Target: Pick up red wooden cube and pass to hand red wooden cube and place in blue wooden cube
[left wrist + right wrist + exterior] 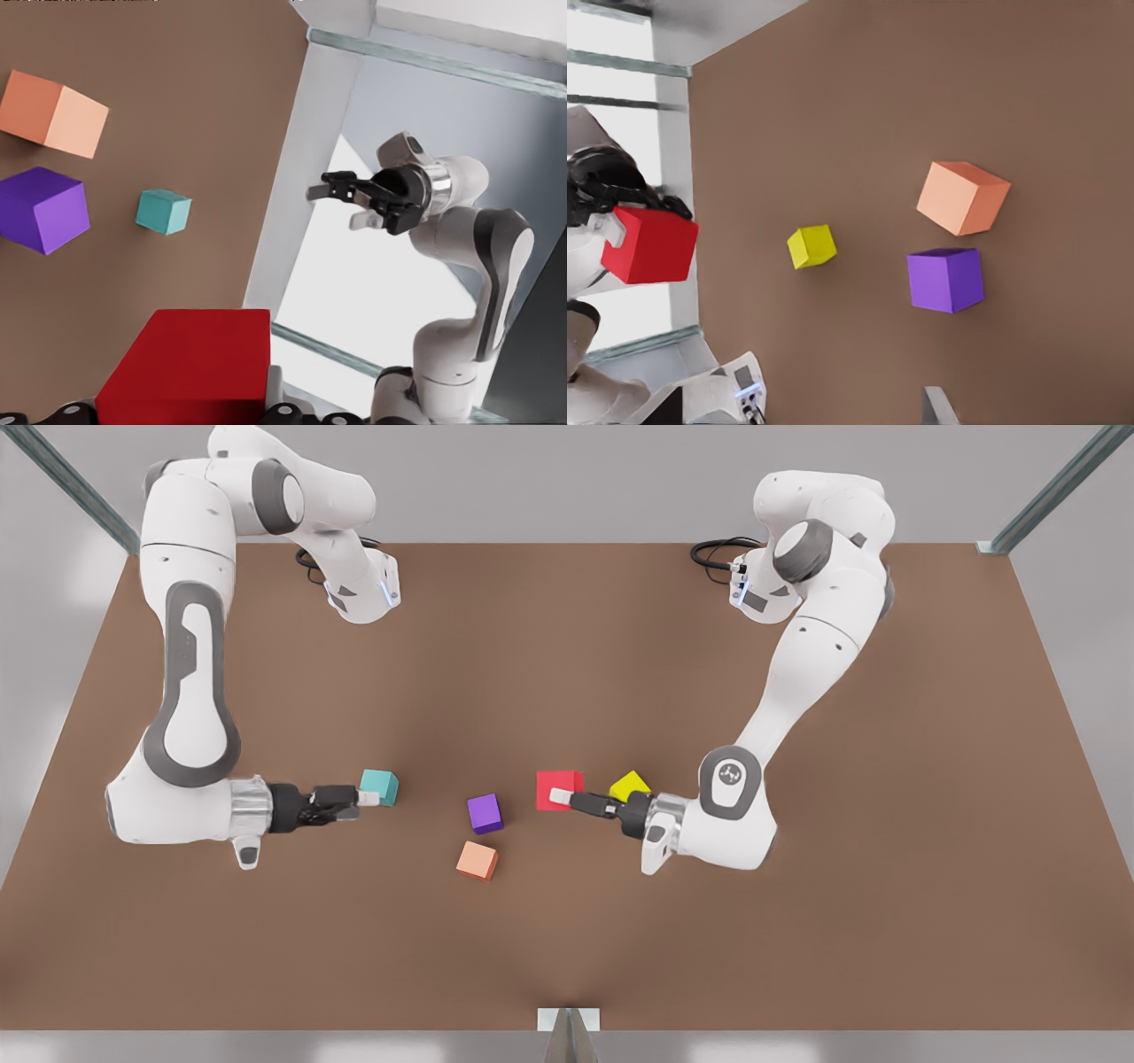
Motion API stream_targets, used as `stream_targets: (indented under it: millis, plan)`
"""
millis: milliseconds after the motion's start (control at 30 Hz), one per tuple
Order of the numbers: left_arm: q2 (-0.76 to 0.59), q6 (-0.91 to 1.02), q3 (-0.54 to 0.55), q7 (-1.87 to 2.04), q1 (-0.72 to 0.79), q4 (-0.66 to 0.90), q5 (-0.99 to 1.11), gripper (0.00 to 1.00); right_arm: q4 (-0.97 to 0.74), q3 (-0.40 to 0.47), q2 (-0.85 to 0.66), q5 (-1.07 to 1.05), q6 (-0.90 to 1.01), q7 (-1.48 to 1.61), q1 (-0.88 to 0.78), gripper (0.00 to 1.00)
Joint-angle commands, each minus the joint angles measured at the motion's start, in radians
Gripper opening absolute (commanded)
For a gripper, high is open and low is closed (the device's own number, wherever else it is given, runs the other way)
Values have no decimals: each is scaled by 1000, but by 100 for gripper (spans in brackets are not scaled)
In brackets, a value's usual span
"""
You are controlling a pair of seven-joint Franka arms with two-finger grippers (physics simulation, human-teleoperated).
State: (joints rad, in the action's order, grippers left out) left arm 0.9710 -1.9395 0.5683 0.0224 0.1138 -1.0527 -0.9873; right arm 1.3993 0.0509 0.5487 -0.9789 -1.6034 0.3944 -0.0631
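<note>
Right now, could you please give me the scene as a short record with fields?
left hand: shut on the red wooden cube, at the front view's right of centre
right hand: open, holding nothing, raised, at the front view's left
blue wooden cube: on the table, beside the right hand in the front view
purple cube: on the table, mid-scene
orange-salmon cube: on the table, next to the purple cube, not touching
yellow cube: on the table by the left arm
handover: not yet done

Front view looks steeply down on the brown table [797,957]; both wrist views face across it, sharing the purple cube [40,210].
</note>
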Motion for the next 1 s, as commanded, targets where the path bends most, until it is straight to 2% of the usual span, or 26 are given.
stream_targets:
  millis: [0, 67, 233, 367, 533, 700, 967]
  plan:
    - [3, -81, 1, -516, 10, 10, -39, 62, -3, 0, 17, -231, -84, 1103, -27, 100]
    - [14, -107, 2, -611, 15, 8, -44, 62, 10, 0, 20, -285, -133, 1371, -67, 100]
    - [25, -165, 21, -716, 18, 10, -54, 62, 104, 0, 10, -396, -194, 1719, -104, 100]
    - [38, -167, 36, -723, 24, 8, -163, 62, 150, -2, 4, -526, -273, 1890, -119, 100]
    - [46, -180, 36, -722, 32, 8, -179, 62, 228, -17, -26, -650, -302, 1977, -149, 100]
    - [48, -182, 36, -723, 35, 8, -179, 62, 270, -25, -36, -696, -310, 2038, -172, 100]
    - [48, -187, 36, -723, 38, 7, -182, 62, 300, -88, -33, -747, -345, 2065, -173, 100]
